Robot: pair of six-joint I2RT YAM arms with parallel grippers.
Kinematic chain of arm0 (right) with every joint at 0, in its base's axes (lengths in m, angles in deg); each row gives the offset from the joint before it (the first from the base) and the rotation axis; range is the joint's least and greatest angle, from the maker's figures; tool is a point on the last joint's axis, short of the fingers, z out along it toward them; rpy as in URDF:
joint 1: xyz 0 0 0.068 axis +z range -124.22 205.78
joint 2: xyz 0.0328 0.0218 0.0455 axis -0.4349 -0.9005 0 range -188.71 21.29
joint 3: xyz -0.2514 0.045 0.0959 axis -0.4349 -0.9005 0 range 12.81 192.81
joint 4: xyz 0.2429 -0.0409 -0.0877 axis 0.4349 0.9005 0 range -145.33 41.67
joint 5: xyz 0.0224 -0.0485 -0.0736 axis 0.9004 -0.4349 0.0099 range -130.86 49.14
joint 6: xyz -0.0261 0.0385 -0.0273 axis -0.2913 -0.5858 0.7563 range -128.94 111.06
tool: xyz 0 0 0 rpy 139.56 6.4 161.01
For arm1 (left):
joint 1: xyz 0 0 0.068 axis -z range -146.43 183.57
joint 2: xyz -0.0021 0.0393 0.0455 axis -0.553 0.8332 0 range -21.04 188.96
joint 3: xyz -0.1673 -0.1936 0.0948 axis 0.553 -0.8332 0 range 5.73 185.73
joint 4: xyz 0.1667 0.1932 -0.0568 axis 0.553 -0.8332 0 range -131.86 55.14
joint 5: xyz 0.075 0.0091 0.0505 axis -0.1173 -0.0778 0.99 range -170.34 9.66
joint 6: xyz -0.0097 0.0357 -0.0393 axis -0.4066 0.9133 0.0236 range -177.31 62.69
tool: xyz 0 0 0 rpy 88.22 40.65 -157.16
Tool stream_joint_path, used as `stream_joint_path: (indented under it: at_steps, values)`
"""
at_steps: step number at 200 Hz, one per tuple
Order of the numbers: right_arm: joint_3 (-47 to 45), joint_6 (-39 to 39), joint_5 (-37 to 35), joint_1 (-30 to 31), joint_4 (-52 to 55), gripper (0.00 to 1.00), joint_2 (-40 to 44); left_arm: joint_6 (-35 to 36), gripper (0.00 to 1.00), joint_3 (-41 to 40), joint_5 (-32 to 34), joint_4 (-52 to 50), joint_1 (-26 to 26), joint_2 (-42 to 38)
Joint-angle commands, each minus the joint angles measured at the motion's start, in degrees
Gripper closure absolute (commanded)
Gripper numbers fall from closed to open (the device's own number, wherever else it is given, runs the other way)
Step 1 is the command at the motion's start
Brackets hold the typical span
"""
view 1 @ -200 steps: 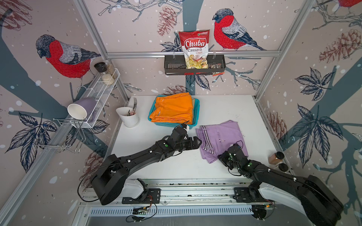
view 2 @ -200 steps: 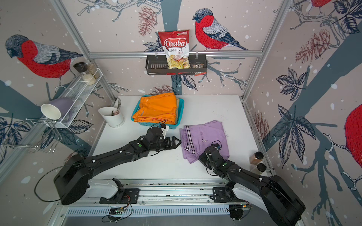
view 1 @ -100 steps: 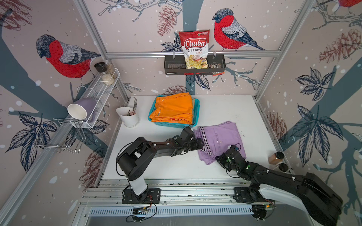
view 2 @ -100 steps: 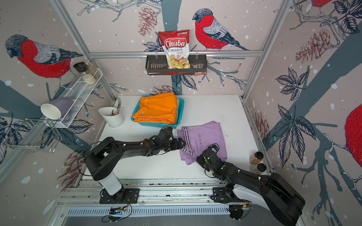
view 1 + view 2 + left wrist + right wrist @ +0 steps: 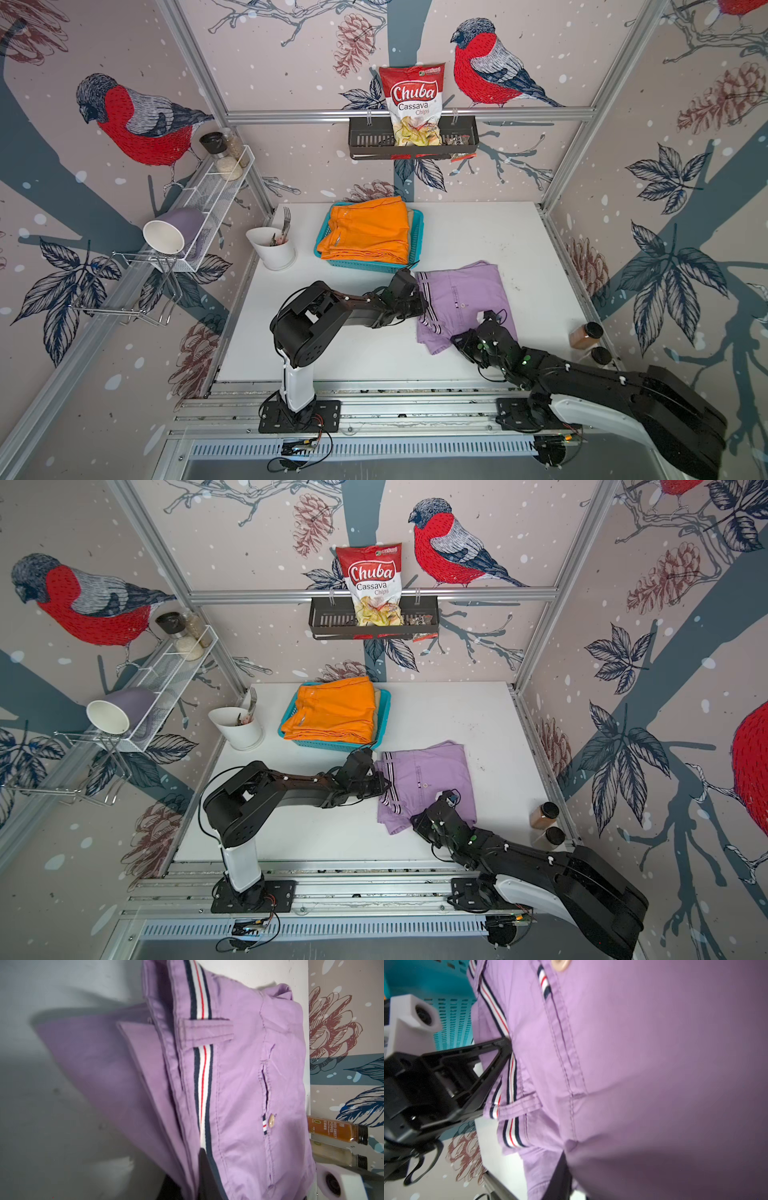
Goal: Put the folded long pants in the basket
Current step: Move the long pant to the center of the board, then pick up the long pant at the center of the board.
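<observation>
Left gripper (image 5: pixel 420 308) clamped tight on the striped waistband edge of the lilac pants (image 5: pixel 461 291). The right wrist view shows one of its black fingers (image 5: pixel 503 1046) pressed on the stripe. Right gripper (image 5: pixel 459 341) sits at the near corner of the same pants with cloth draped over it. One of its dark fingers (image 5: pixel 559 1180) shows against the fabric; can't tell whether it is gripping or loose.

White table (image 5: pixel 478 232): lilac pants lie on it right of centre, folded, waistband toward the left arm, layers fanned apart at that edge in the left wrist view. Not in the basket.

Teal basket (image 5: pixel 361 266) is at the back of the table, just beyond the left gripper and apart from the lilac pants. Orange pants (image 5: pixel 368 230) are folded on top inside the basket, overhanging its left rim. A beige cloth sliver (image 5: pixel 411 216) peeks out beneath them at the back right.

White cup (image 5: pixel 272 249) stands left of the basket, with a fork (image 5: pixel 286 220) in it. Two spice bottles (image 5: pixel 586 334) are at the table's right edge, near the right arm.
</observation>
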Motion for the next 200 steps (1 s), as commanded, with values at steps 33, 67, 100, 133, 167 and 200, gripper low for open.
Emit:
stream_joint_path:
  at_steps: [33, 67, 100, 133, 167, 200]
  values:
    - [1.1, 6.0, 5.9, 0.3, 6.0, 0.22, 24.9, 2.5, 1.0, -5.1, -0.2, -8.4, -2.4, -6.3]
    - [8.5, 10.9, -6.4, 0.0, 26.5, 0.05, 43.6, 5.0, 1.0, -10.8, -1.1, -10.0, -4.3, -14.2]
    - [10.4, 13.9, -11.2, -1.5, 29.2, 0.05, 41.4, 7.6, 1.0, -14.8, 0.9, -15.0, -4.2, -24.2]
    - [11.5, 18.5, -1.5, -10.2, 21.3, 0.08, 21.4, 9.2, 1.0, -16.7, 6.1, -21.6, -4.6, -33.2]
    - [11.3, 24.5, 4.5, -22.5, 16.7, 0.06, 9.9, 9.8, 1.0, -18.9, 6.6, -22.6, -6.0, -36.6]
    - [5.7, 25.7, 10.4, -26.7, 6.0, 0.06, 3.7, 10.2, 1.0, -17.8, 4.3, -22.0, -6.4, -35.1]
